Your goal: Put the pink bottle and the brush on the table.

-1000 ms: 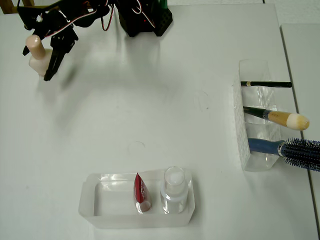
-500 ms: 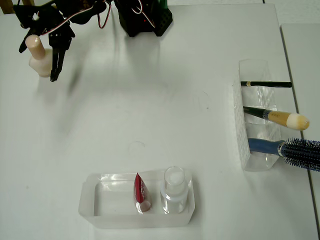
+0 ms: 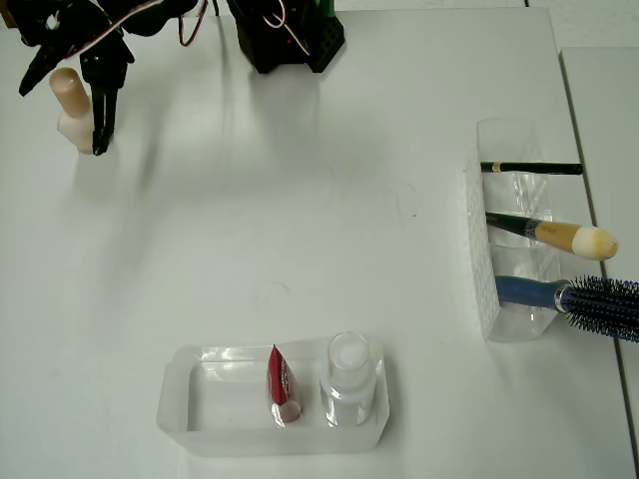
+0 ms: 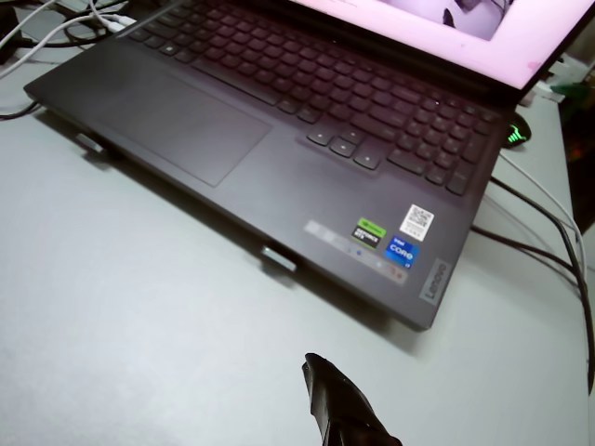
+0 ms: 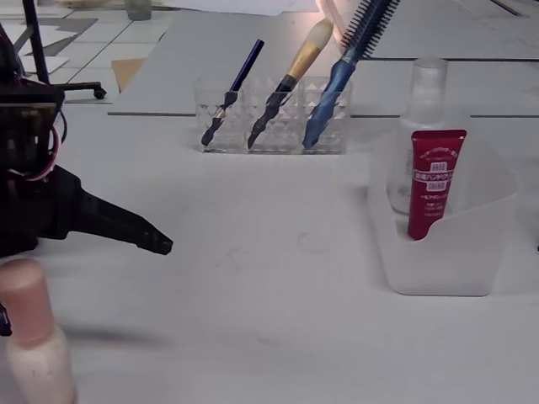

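Pink bottle (image 3: 70,108) down on the table (image 3: 300,230), gripper (image 3: 62,95) lifting clear.

Overhead: jaws spread wider than a second ago, straddling the upright bottle; brush (image 3: 554,234) far right, still racked, next to fetch. Wrist: one dark fingertip (image 4: 339,404) over bare tabletop. Fixed: bottle (image 5: 32,337) standing just below the gripper (image 5: 84,252), apparently released.

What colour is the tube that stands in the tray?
The tube is red; the fixed view shows it best.

A red tube (image 3: 282,387) and a clear bottle (image 3: 348,378) stand in a tray (image 3: 200,414). A laptop (image 4: 307,139) sits open.
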`<control>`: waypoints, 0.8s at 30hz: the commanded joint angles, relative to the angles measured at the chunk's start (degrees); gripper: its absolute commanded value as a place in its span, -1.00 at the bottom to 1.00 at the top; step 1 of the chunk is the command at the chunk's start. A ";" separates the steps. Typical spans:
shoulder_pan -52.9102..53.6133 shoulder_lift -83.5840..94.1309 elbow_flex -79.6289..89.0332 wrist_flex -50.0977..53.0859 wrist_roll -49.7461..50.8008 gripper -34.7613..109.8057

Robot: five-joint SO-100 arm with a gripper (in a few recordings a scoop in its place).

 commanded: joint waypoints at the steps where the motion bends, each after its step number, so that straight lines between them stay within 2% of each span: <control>1: -0.18 2.81 -4.48 2.02 -0.97 0.46; 13: -1.14 6.50 -14.85 21.45 -2.11 0.47; 19: -5.54 8.00 -18.54 29.09 -1.67 0.29; 24: -9.40 9.14 -19.86 32.52 -1.23 0.28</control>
